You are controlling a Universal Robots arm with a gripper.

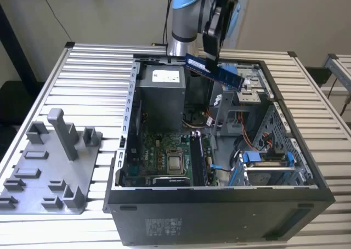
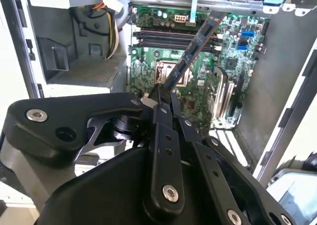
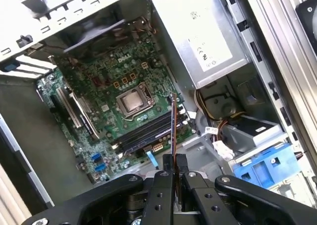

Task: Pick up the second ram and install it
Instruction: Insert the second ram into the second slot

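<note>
My gripper [image 1: 210, 58] is shut on the second ram [image 1: 215, 71], a long dark blue stick with black chips, held tilted in the air above the back of the open computer case [image 1: 219, 197]. In the second wrist view the ram [image 2: 195, 46] reaches out from the gripper [image 2: 163, 97] over the green motherboard [image 2: 198, 86]. The first wrist view shows the ram [image 3: 173, 126] edge-on, clamped in the gripper [image 3: 173, 161] and hanging over the long black memory slots [image 3: 148, 133]. It is well clear of the board.
Inside the case are the grey power supply [image 1: 162, 92], the processor socket [image 1: 175, 162], cables and a blue drive bracket [image 1: 263, 158]. A grey fixture plate [image 1: 49, 167] with upright pegs lies on the slatted table [image 1: 93, 68] at the exterior view's left.
</note>
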